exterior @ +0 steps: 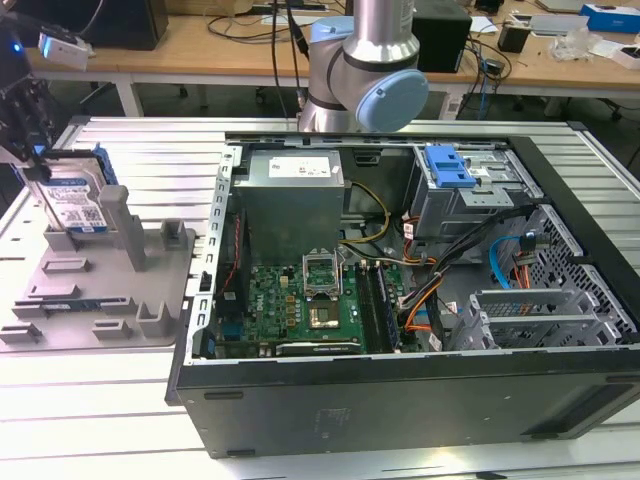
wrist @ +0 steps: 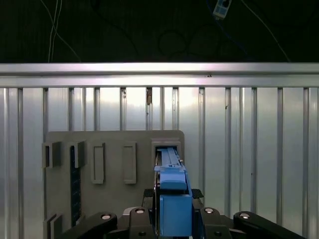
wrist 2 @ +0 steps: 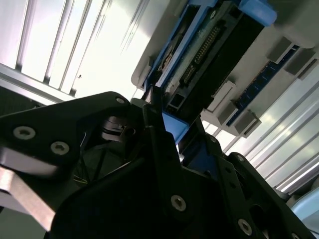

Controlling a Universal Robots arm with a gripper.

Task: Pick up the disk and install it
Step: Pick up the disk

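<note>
Ribbed aluminium makes up the tabletop (exterior: 100, 420) we work on, with cluttered wooden desks behind it and an open computer case (exterior: 400, 410) taking up its middle and the exterior view's right. At the exterior view's left lies a grey fixture plate (exterior: 100, 290) with raised blocks and slots, and the disk (exterior: 75, 205) stands on edge in one of the far slots. What matters for us is that the disk lies straight below the claw (exterior: 38, 165) and between its fingers, not off to one side. We judge that it stands on a short end, so its long axis runs upright, in line with the claw's approach from above. In the second wrist view the connector end of the disk (wrist 2: 209, 55) faces up towards us, flanked by its blue side rails, and one of the fingers (wrist 2: 154, 119) lies against a rail. In the first wrist view we see the disk (wrist: 172, 199) edge-on, a narrow blue strip running down into its grey slot, with the claw (wrist: 172, 224) straddling it. The claw looks half open and is opening to release the disk, while the disk's lower end appears seated in the fixture. The disk is a flat silver-metal drive; its white-and-blue label faces the near side.
</note>
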